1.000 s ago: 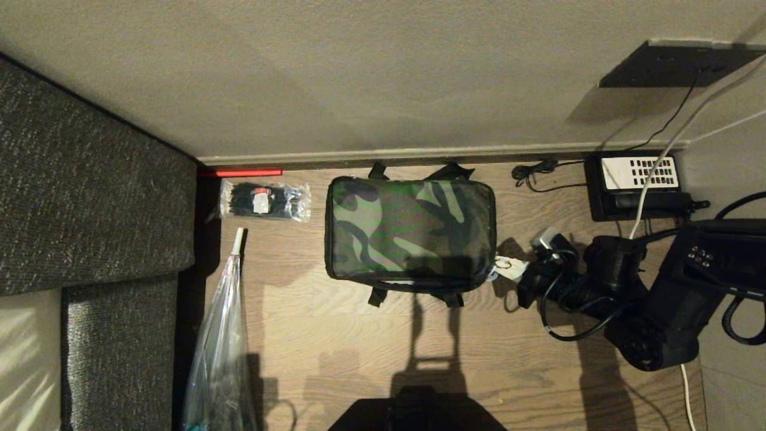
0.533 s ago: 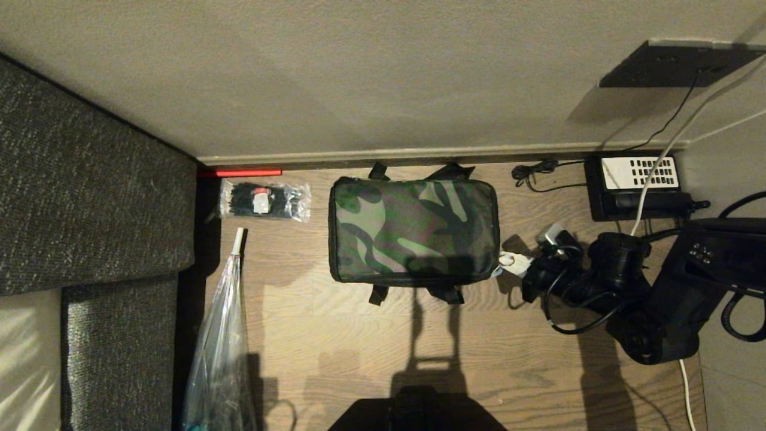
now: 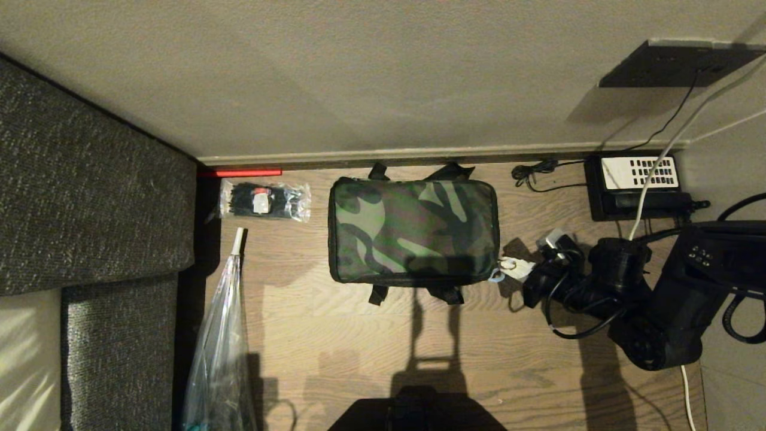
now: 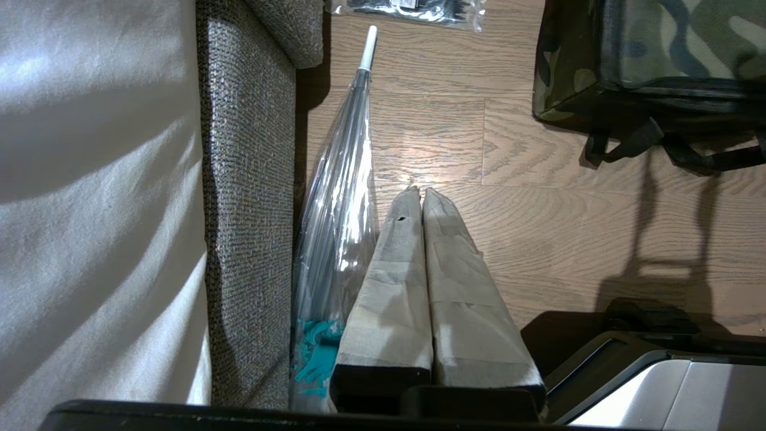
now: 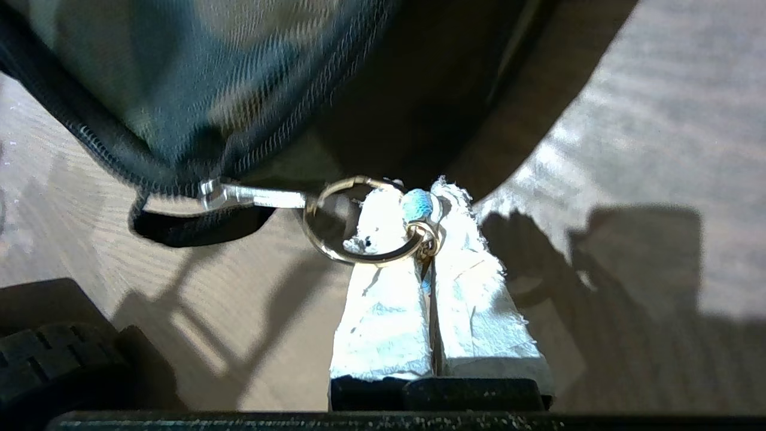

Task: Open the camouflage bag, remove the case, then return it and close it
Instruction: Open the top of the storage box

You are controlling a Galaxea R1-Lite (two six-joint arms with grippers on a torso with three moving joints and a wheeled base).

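The camouflage bag lies with its lid down but unzipped along the front edge on the wooden floor by the wall, straps sticking out front and back. At its near right corner my right gripper is shut on a small blue tab. That tab hangs from a gold key ring linked to the silver zipper pull. The right wrist view shows the bag's corner close above the right gripper. My left gripper hangs parked and shut over bare floor, left of the bag. The case is hidden.
A clear packet of black ties lies left of the bag. A folded clear umbrella rests along the grey sofa. A black telephone and coiled cables sit at the wall on the right.
The pale gap along the bag's front edge has closed and the lid lies flatter. The bag has shifted slightly to the right. My right gripper has hardly moved.
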